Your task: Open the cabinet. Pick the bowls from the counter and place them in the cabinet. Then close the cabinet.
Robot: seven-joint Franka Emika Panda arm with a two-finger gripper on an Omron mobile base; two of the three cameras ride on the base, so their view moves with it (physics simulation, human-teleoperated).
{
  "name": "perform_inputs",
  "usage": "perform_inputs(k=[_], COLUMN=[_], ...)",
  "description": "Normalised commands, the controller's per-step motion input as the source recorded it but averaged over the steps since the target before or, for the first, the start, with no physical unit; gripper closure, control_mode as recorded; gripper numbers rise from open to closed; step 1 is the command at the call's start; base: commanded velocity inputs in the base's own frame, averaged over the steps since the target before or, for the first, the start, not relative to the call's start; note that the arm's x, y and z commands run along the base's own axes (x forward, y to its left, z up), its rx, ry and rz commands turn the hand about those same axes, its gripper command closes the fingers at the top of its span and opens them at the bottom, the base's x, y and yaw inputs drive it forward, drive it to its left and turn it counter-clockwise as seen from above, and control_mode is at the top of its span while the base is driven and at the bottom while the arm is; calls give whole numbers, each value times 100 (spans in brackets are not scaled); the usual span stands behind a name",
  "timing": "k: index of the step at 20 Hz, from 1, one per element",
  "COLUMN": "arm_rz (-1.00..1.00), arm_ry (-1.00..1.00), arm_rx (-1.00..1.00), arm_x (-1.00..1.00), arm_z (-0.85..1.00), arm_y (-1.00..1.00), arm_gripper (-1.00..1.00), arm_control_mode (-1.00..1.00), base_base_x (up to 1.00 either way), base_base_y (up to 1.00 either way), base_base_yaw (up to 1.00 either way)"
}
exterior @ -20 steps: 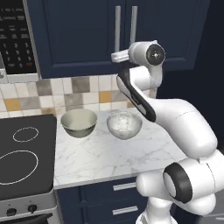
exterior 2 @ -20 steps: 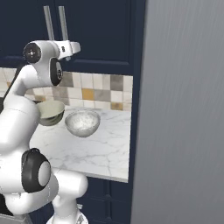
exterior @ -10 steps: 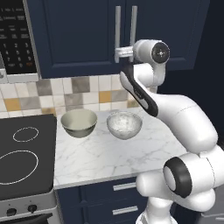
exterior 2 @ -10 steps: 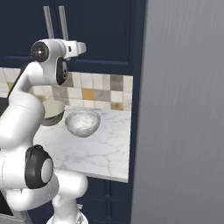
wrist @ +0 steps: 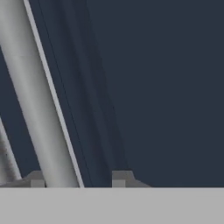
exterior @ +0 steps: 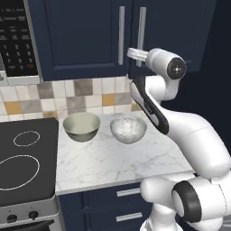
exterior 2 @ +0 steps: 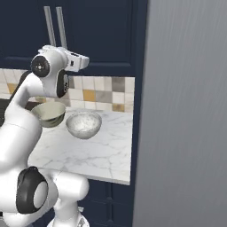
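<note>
The navy cabinet [exterior: 81, 40] has just started to open at its right door, its two silver handles [exterior: 141, 31] side by side. My gripper [exterior: 135, 55] is up at the lower part of the right-hand handle. In the hand view the handle [wrist: 39, 100] runs between my fingertips [wrist: 120, 178]. The gripper [wrist: 78, 178] has its jaws apart, one tip against the bar and a gap at the other. The plain beige bowl [exterior: 81, 127] and the marbled bowl [exterior: 128, 128] stand side by side on the white marble counter [exterior: 113, 162], below the arm. From the right base view I see the gripper [exterior 2: 85, 60], both bowls [exterior 2: 48, 114] [exterior 2: 83, 124] and the counter [exterior 2: 97, 153].
A black stovetop [exterior: 22, 158] adjoins the counter on the left, with a black microwave [exterior: 16, 40] above it. Navy drawers [exterior: 128, 193] sit under the counter. A tall grey panel [exterior 2: 186, 111] rises at the counter's right end.
The hand has shifted right and back from the cabinet, drawing the right-hand handle with it, and its jaws are still apart, with a gap beside the bar. The bowls have not moved.
</note>
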Motion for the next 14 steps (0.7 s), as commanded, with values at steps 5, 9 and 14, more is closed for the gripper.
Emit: perform_inputs(k=[5,9,14], arm_rz=[-6,-5,-4], arm_ry=[-3,0,0], arm_rx=[43,45,47], arm_x=[-77,-90,-100], arm_z=[0,4,5], arm_y=[-100,-100,-100], arm_gripper=[100,100,100], arm_control_mode=[-100,-100,-100], base_base_x=[0,0,0], base_base_y=[0,0,0], base_base_yaw=[0,0,0])
